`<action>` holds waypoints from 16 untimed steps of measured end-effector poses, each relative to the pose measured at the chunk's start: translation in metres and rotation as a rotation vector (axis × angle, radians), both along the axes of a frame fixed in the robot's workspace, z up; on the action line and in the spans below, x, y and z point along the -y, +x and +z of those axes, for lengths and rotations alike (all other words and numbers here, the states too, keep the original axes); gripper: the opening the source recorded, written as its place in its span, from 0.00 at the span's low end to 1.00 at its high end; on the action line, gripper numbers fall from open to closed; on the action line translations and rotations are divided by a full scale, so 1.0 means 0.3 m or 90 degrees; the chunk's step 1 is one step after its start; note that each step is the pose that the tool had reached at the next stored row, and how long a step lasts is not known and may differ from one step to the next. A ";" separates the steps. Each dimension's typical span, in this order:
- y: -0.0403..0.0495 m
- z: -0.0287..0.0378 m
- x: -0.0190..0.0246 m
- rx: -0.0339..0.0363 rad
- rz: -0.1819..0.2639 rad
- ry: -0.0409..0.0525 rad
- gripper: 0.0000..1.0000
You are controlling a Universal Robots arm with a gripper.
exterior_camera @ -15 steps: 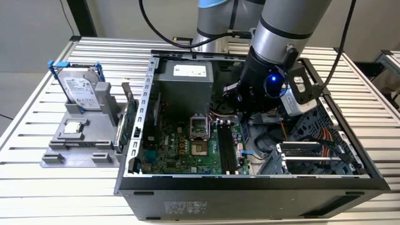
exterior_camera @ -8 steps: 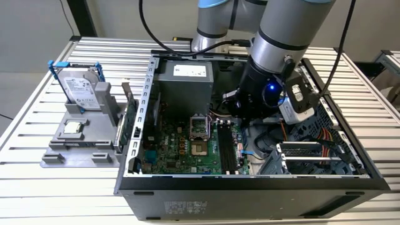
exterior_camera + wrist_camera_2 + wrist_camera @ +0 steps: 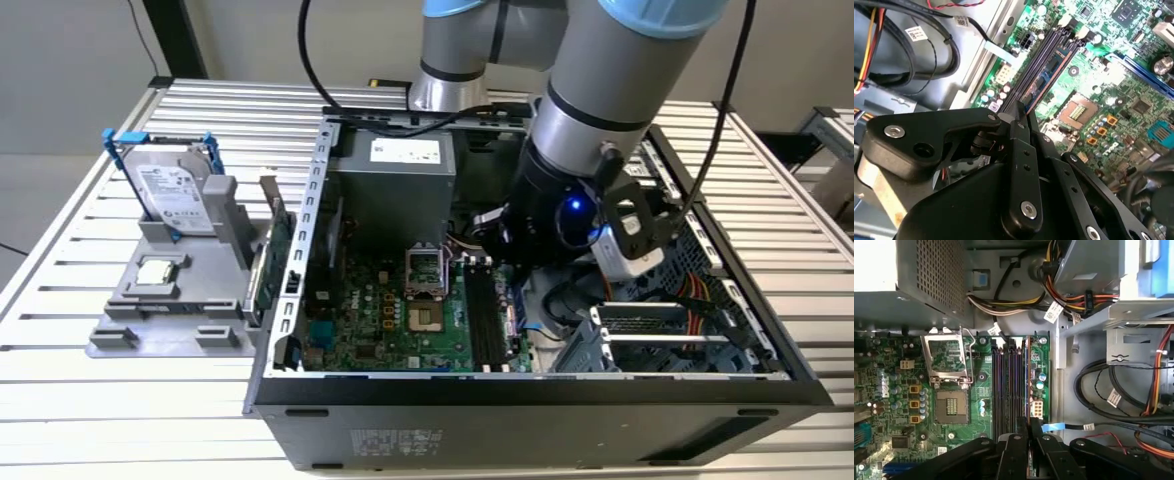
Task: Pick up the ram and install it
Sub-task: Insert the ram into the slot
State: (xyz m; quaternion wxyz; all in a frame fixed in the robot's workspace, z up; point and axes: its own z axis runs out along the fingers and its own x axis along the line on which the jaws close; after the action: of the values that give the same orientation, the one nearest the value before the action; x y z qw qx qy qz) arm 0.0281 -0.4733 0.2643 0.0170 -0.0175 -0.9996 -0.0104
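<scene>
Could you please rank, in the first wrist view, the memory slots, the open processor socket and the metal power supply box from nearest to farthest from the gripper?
1. The memory slots: directly ahead of the gripper, running up to it.
2. The processor socket: on the green board, off to one side of the slots.
3. The power supply box: beyond the socket, past the board's far edge.
</scene>
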 end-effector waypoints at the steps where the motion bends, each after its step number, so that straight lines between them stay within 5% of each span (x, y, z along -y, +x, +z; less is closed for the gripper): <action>1: 0.000 -0.006 0.001 0.0000 0.000 0.0000 0.00; 16: -0.006 -0.099 0.031 0.0000 0.000 0.0000 0.00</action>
State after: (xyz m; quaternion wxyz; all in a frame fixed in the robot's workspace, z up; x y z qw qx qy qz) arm 0.0264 -0.4827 0.2346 0.0170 -0.0172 -0.9997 -0.0104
